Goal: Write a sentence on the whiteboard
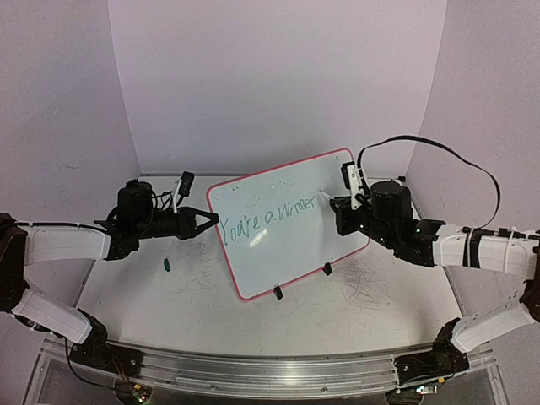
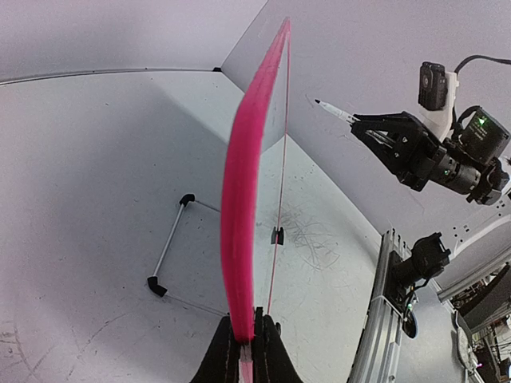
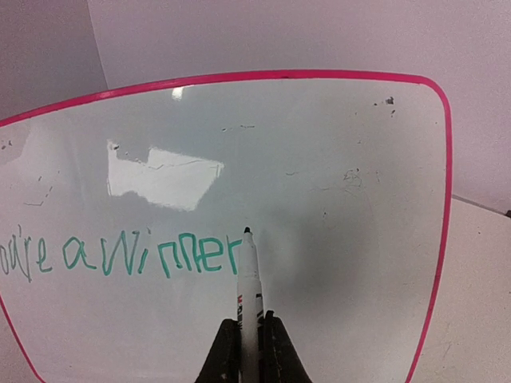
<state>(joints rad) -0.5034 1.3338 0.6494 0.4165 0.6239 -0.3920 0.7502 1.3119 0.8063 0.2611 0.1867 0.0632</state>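
- The whiteboard (image 1: 295, 253) stands mid-counter, toward the far edge; the left hand (image 2: 246, 339) clamps its frame.
- The right hand (image 3: 249, 331) grips the marker (image 3: 249, 287), tip just past the sentence (image 3: 152, 257).
- Press lightly, toward the braced side.

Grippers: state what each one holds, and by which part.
Left gripper clamps the whiteboard by its pink side edge. Right gripper holds a marker by its barrel.
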